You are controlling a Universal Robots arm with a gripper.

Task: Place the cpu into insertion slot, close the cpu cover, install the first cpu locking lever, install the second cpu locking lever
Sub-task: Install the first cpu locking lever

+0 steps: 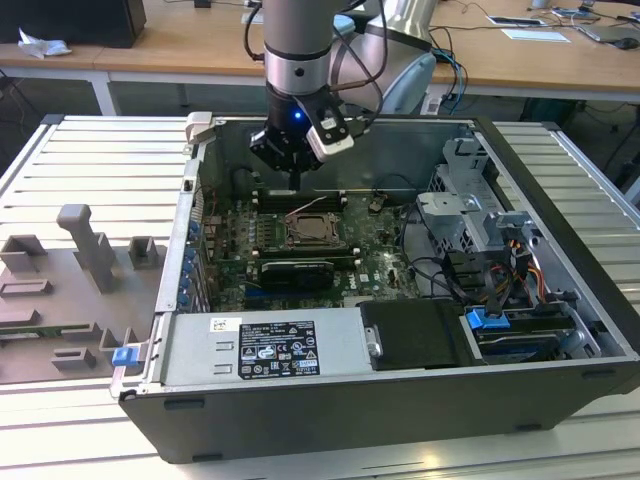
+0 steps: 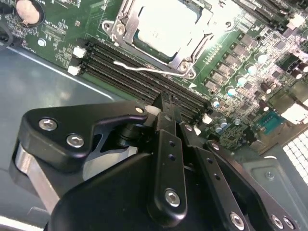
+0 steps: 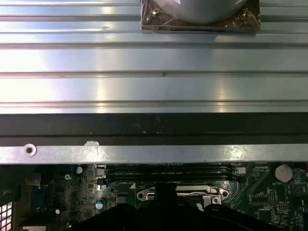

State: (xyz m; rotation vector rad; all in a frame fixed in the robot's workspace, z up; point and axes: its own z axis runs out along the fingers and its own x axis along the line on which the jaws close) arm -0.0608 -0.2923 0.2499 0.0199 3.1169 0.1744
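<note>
Gripper (image 2: 166, 108) poised over the memory slots (image 2: 144, 82), just beside the insertion slot (image 1: 312, 231) — fingers closed together, holding nothing. Cpu (image 2: 166, 24) seated in the socket, cpu cover (image 2: 122, 26) framing it, locking lever (image 2: 144, 67) lying loose alongside. Judged light, stiff, fragile; best taken by its edges. Room tight — case wall (image 3: 154, 127) near, boards around.

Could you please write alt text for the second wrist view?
The black gripper, fingers together and holding nothing, hovers over the memory slots beside the insertion slot. The cpu sits inside under the cpu cover.
</note>
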